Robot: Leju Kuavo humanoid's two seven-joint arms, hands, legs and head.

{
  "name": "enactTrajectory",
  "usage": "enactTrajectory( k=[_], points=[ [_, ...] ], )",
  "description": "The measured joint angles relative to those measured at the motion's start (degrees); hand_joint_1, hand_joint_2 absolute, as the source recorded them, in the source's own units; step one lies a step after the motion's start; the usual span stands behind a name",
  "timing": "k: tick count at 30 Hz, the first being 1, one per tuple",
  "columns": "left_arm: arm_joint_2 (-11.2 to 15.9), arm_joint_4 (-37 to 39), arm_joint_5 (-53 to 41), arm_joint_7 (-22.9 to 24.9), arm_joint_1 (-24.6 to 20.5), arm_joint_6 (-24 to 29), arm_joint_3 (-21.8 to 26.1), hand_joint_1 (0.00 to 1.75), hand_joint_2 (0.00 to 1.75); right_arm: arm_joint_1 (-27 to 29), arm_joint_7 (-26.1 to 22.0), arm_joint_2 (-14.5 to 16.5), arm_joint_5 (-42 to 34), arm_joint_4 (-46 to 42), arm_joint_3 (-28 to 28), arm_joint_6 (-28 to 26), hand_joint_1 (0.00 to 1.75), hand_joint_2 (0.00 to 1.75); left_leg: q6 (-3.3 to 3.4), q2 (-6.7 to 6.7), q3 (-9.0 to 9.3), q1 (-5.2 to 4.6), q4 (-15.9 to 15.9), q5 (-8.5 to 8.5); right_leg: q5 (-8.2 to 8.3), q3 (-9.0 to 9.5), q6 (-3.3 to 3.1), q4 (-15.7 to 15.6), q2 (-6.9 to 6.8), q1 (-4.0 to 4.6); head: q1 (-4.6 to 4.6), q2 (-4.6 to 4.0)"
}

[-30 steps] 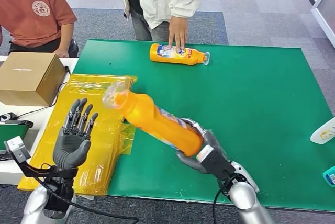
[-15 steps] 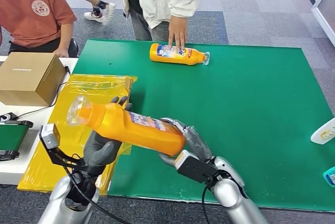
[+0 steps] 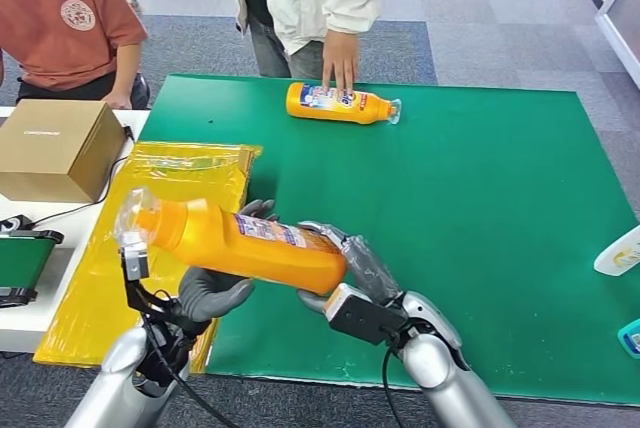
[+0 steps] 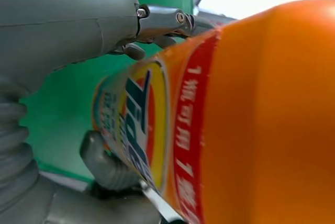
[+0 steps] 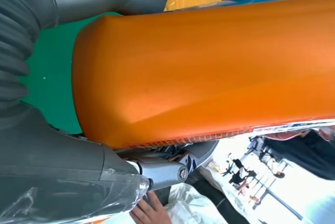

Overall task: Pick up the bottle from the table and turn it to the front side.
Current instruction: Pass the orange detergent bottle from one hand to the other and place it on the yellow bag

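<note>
The right hand (image 3: 355, 273) grips the base of the orange bottle (image 3: 241, 243), held sideways above the green mat (image 3: 468, 198). The left hand (image 3: 215, 288) cups it from beneath, fingers mostly hidden. Far off, a person's hand (image 3: 340, 56) touches a second bottle (image 3: 340, 104).

A cardboard box (image 3: 56, 148) sits beside yellow plastic bags (image 3: 162, 210) by the green mat (image 3: 468, 218).

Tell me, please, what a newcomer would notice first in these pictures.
First, the orange bottle, held level above the green mat: the right hand grips its base and the left hand cups it from below. Next, a second bottle lying at the far edge, under a person's hand.
</note>
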Motion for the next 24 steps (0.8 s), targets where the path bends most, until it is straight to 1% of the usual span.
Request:
enactTrajectory(
  k=[6, 12, 16, 19, 21, 24],
  points=[
    [0.7, -0.1, -3.8, -1.3, 0.1, 2.4, -0.2, 1.75, 1.75, 0.7, 0.3, -0.1, 0.3, 0.1, 0.2, -0.4, 1.75, 1.75, 0.00, 0.00, 0.00, 0.00, 0.0, 0.00, 0.00, 0.00, 0.00, 0.0, 0.00, 0.00, -0.01, 0.01],
    [1.0, -1.1, -4.9, -2.2, 1.2, 3.7, -0.1, 1.75, 1.75, 1.7, 0.4, -0.1, 0.9, 0.1, 0.3, -0.9, 1.75, 1.75, 0.00, 0.00, 0.00, 0.00, 0.0, 0.00, 0.00, 0.00, 0.00, 0.0, 0.00, 0.00, -0.01, 0.01],
    [1.1, -1.9, -5.3, -2.7, 2.0, 3.7, 0.2, 1.75, 1.75, 2.1, 0.7, -0.1, 1.2, 0.1, 0.4, -0.9, 0.00, 1.75, 0.00, 0.00, 0.00, 0.00, 0.0, 0.00, 0.00, -0.01, 0.00, 0.0, 0.00, 0.00, -0.01, -0.01],
    [1.1, -2.8, -5.9, -3.5, 2.4, 3.7, 0.7, 1.75, 1.75, 2.2, 1.7, -0.1, 1.4, 0.2, 0.2, -0.8, 0.00, 1.75, 0.00, 0.00, -0.01, 0.00, 0.0, 0.00, 0.00, -0.01, 0.00, 0.0, 0.00, 0.00, 0.00, 0.00],
    [1.0, -3.8, -7.7, -4.5, 2.7, 4.8, 1.2, 1.75, 1.75, 2.4, 2.4, -0.1, 1.4, 0.4, -0.4, -0.8, 0.00, 1.75, 0.00, 0.00, -0.01, 0.00, 0.0, 0.00, 0.00, 0.00, 0.00, 0.0, 0.00, 0.00, -0.01, 0.00],
    [1.0, -5.6, -14.4, -6.3, 3.4, 9.4, 2.1, 1.75, 1.75, 3.0, 2.8, -0.2, 1.4, 0.4, -1.4, -1.2, 0.00, 1.75, 0.01, 0.00, -0.01, 0.00, 0.0, 0.00, 0.00, -0.01, 0.00, 0.0, 0.00, 0.00, 0.00, 0.01]
  ],
)
